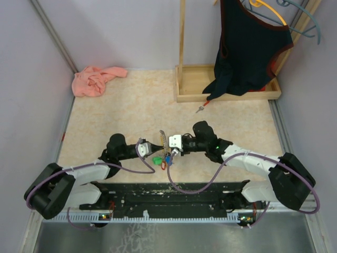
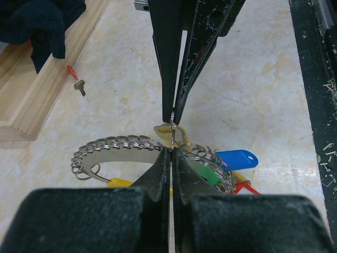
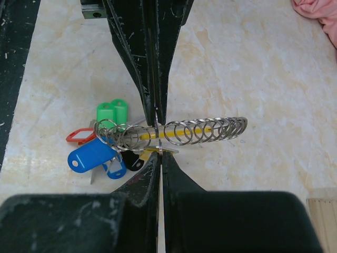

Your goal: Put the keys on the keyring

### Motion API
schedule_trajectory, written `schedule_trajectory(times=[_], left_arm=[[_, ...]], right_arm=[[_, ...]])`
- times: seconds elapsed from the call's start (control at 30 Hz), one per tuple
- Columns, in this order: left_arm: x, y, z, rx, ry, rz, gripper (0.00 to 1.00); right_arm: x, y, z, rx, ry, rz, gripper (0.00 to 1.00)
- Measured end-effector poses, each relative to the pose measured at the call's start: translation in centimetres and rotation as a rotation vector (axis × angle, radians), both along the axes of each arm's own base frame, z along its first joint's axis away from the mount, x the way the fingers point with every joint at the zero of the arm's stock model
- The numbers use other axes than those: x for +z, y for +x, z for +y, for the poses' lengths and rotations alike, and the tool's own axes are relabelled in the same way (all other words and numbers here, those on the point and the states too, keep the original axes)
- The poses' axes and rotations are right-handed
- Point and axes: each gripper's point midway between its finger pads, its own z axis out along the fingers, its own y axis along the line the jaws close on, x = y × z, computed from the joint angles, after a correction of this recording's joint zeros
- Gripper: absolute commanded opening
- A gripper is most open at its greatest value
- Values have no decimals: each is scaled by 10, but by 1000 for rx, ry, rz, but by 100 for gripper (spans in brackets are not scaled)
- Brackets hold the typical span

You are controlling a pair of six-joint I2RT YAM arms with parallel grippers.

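Table centre, slightly toward 6 o'clock: keyring held between both arms. Left gripper is closed, pinching the keyring's thin metal ring, seen edge-on. Right gripper is closed on the same ring from 12 o'clock in the left wrist view, tips nearly meeting. Chain of rings arcs out to 9 o'clock. Blue tag and green tag bunch at 3 to 4 o'clock. One red-capped key lies on the table at 1 o'clock from the keyring, just beside the wooden stand base. Pink cloth lies at 10 o'clock.
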Motion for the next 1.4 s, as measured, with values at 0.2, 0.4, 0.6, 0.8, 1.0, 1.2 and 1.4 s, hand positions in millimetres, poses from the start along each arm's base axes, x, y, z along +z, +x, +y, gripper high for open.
schedule_trajectory(times=[0.2, 0.4, 0.6, 0.8, 1.0, 1.2, 1.4], left_arm=[[-2, 0, 0, 0, 3, 6, 0], [-2, 0, 0, 0, 3, 7, 0], [-2, 0, 0, 0, 4, 7, 0], [-4, 0, 0, 0, 8, 14, 0], [-6, 0, 0, -2, 11, 19, 0], [-6, 0, 0, -2, 11, 18, 0], [-6, -1, 0, -4, 11, 19, 0]], right_arm=[[2, 0, 2, 1, 1, -4, 0], [-1, -2, 0, 3, -9, 5, 0], [-4, -4, -1, 3, -21, 17, 0], [-4, -6, 1, 9, -21, 13, 0], [-4, -6, 1, 6, -23, 12, 0], [-5, -4, 1, -8, -29, 5, 0], [-5, -4, 0, -10, -29, 5, 0]])
